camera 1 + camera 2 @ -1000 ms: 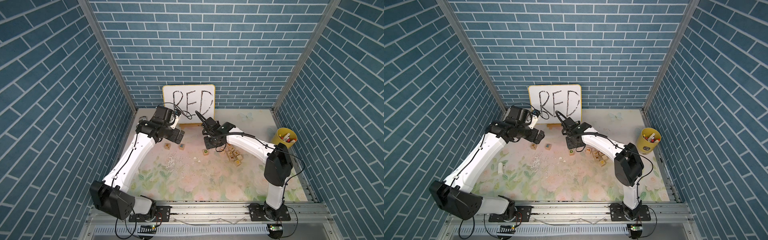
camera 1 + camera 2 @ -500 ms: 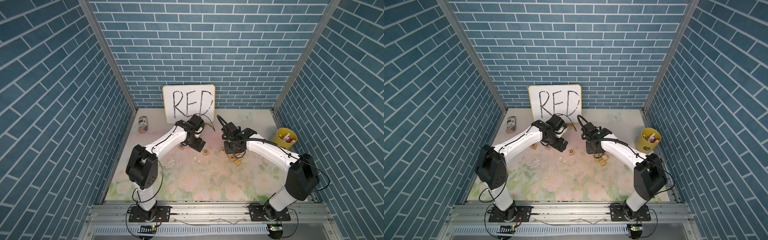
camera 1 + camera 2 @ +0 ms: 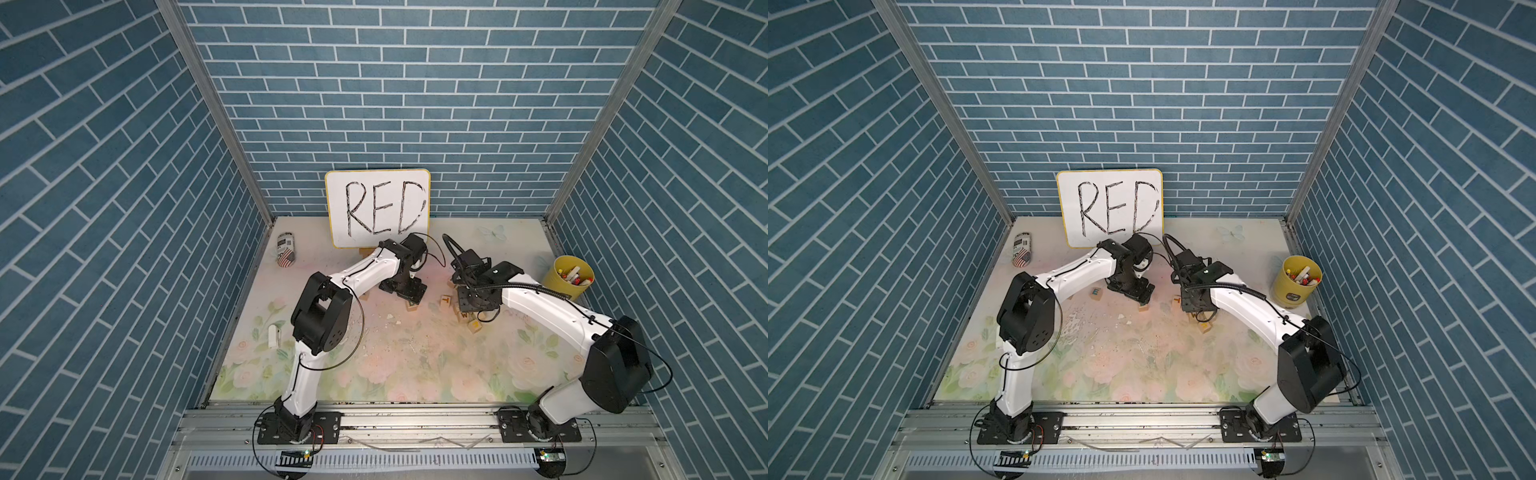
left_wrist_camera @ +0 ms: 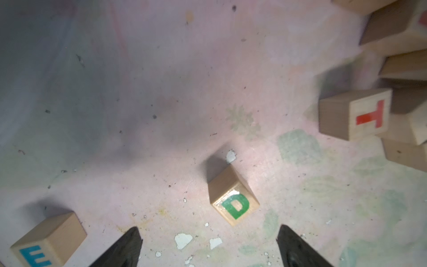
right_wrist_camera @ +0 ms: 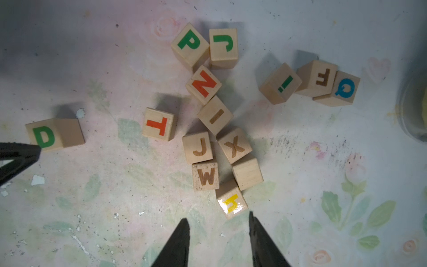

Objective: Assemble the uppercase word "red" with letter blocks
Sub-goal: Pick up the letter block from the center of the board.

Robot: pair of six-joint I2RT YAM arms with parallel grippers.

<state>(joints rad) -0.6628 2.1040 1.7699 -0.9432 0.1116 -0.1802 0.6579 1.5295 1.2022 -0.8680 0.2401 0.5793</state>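
Observation:
The letter block with a green D (image 4: 233, 203) lies on the floral mat just ahead of my left gripper (image 4: 208, 231), whose jaws stand wide open and empty. In both top views that gripper (image 3: 409, 293) hovers over the D block (image 3: 412, 307). The blue E block (image 4: 46, 240) sits off to one side of it, and shows too in a top view (image 3: 1096, 294). No R face shows; the left arm hides that spot. My right gripper (image 5: 218, 219) is open, narrower, empty, beside a yellow-lettered cube (image 5: 231, 201).
A pile of other cubes, among them T (image 5: 158, 124), W (image 5: 205, 176) and X (image 5: 234, 145), lies under the right gripper (image 3: 473, 305). The RED board (image 3: 377, 208) stands at the back, with a can (image 3: 286, 254) at left and a yellow marker cup (image 3: 573, 278) at right.
The left arm has swung from the left side to the middle, over the D block. The right gripper has moved right, off the D block to the pile, its jaws narrowing.

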